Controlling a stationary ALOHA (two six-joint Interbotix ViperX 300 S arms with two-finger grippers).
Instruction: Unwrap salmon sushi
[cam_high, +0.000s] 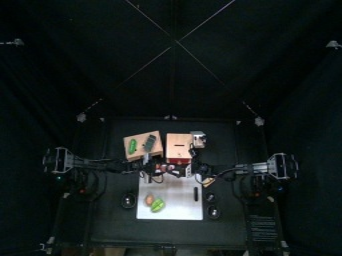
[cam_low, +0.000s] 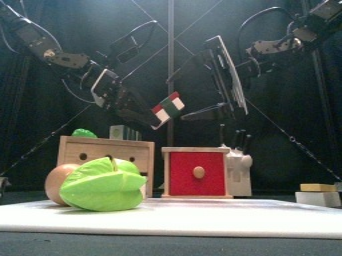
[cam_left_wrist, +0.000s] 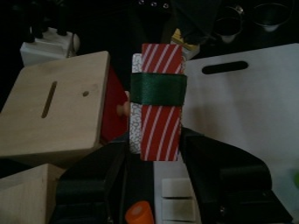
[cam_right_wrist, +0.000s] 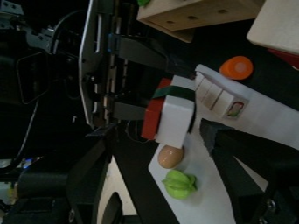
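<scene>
Aloft, left pincer clamps the striped sushi clear of the white board; right pincer gapes apart

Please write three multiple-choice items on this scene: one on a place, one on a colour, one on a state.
1. Where is the striped sushi piece?
A. on the white board
B. held up in the left gripper
C. inside the red box

2. What colour is the band around it?
A. green
B. blue
C. yellow

3. How do the right gripper's jaws stand?
A. shut on the board
B. shut on a knife
C. open

Answers: 1 B, it hangs above the table in the front view; 2 A, the left wrist view shows green; 3 C, both jaws stand apart.
</scene>
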